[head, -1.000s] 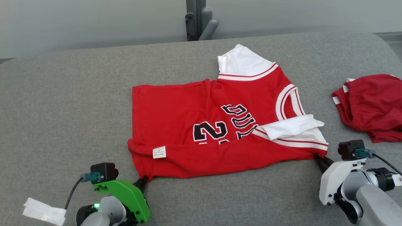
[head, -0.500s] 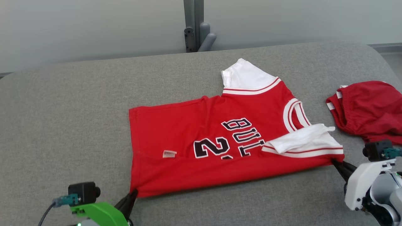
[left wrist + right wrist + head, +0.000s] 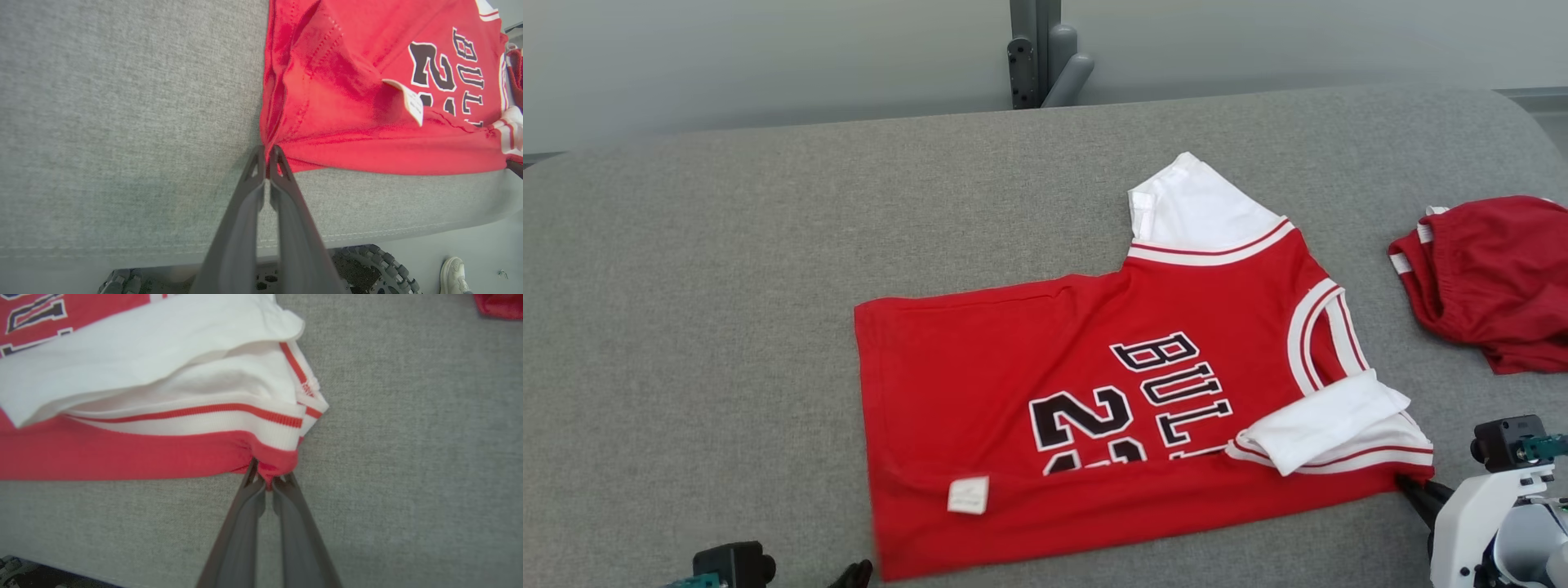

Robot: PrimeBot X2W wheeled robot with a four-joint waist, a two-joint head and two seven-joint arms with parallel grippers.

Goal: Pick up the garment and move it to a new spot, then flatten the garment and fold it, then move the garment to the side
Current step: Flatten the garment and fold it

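Left gripper (image 3: 267, 154) is clamped on a hem corner of the jersey (image 3: 1013, 384); right gripper (image 3: 268, 479) likewise on its sleeve-side corner

Grey fabric desk (image 3: 727, 286), crumpled dark-red shorts (image 3: 1494, 278) at its R edge, grey post (image 3: 1033, 49) behind, pale wall (image 3: 768, 57), white shoe (image 3: 451, 275) on floor (image 3: 490, 245) below.

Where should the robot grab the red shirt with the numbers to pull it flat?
By the two corners of its near edge, coming in low from the robot's side. The red shirt lies almost flat on the grey cushion, so only the thin corners stick out to pinch. The left fingers are shut on the hem corner, the right fingers beside the white sleeve.
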